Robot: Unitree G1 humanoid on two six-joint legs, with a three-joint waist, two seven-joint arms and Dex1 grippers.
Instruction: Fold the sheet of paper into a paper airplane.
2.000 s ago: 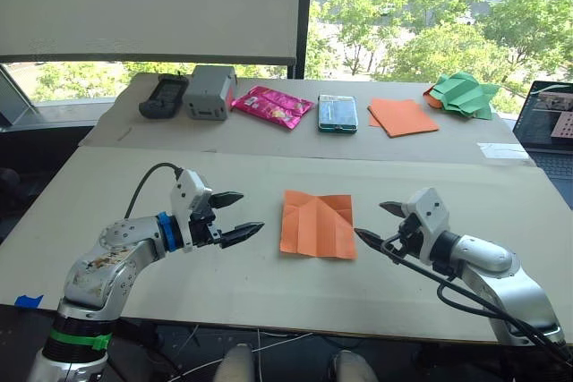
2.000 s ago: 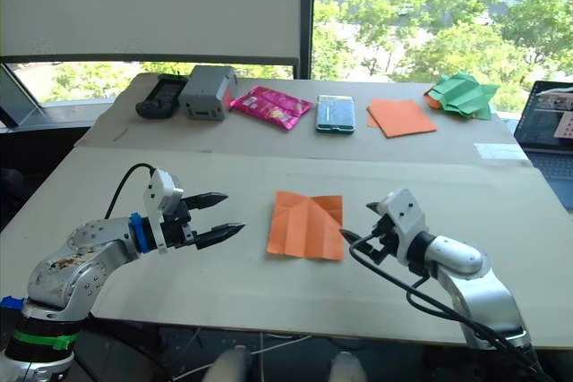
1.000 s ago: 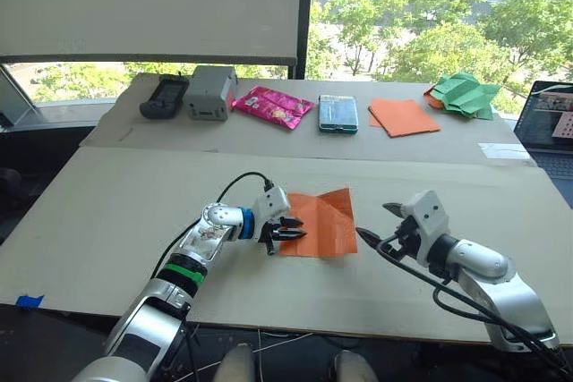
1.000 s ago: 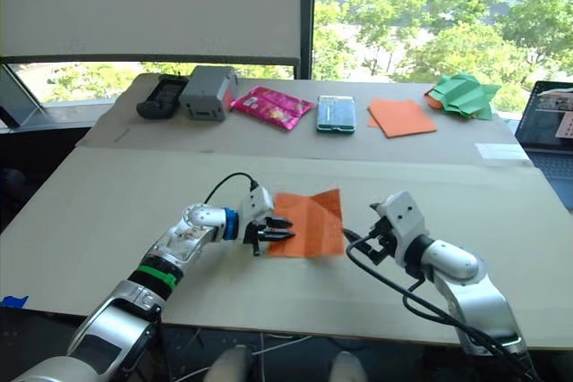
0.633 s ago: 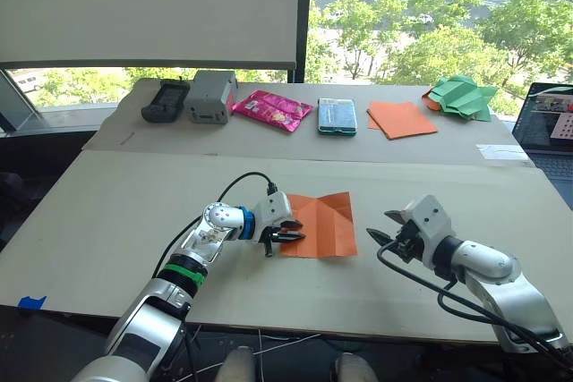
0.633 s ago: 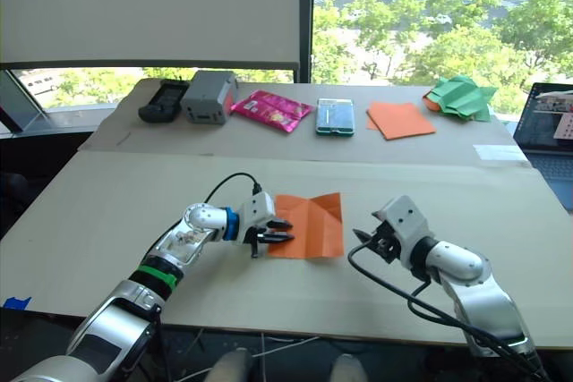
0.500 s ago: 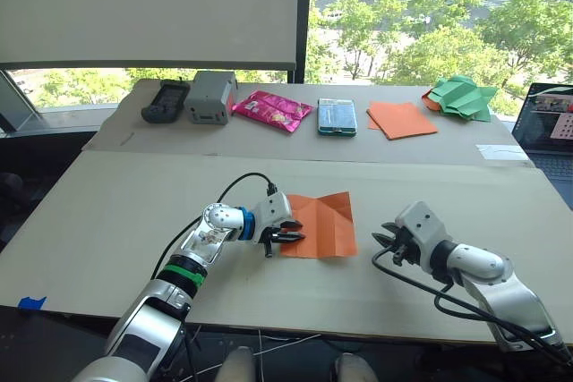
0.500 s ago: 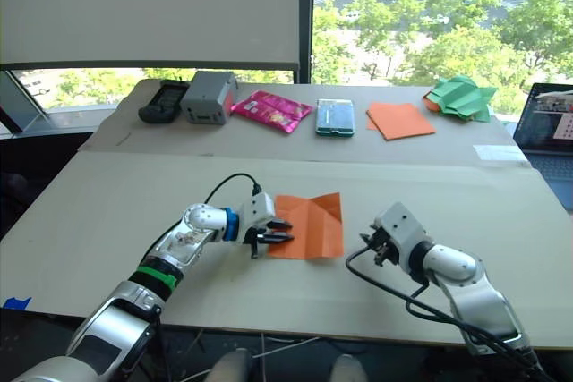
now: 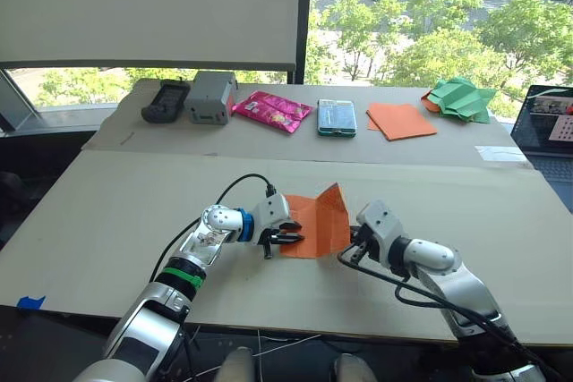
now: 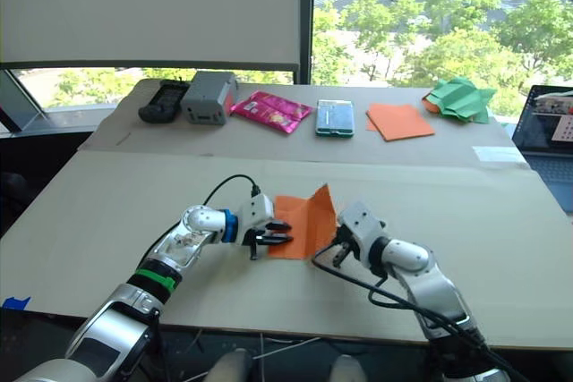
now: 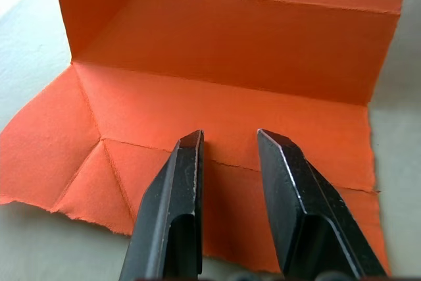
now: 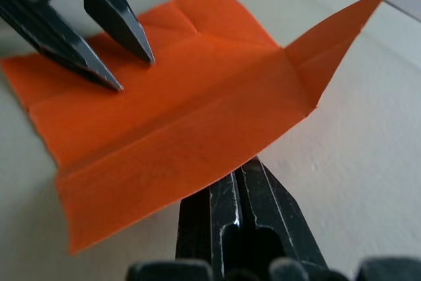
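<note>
Thin orange creased sheet of paper [image 9: 315,221] lies mid-table on the pale cardboard tabletop [image 9: 134,212], between both arms.

Left gripper [image 9: 288,232]: black fingers parted, tips pressing the sheet's left part flat. Holding it down, not gripping.

Right gripper [image 12: 245,182]: fingers closed together, nosed under the sheet's right edge. That side stands up as a flap, its corner pointing upward.

Fold line seems to run away from the robot; the raised flap would tip leftward, toward the left gripper.

Bare tabletop lies all round the sheet. Smooth orange sheets [image 9: 400,117] and green crumpled paper [image 9: 461,97] sit well apart at the far edge.
</note>
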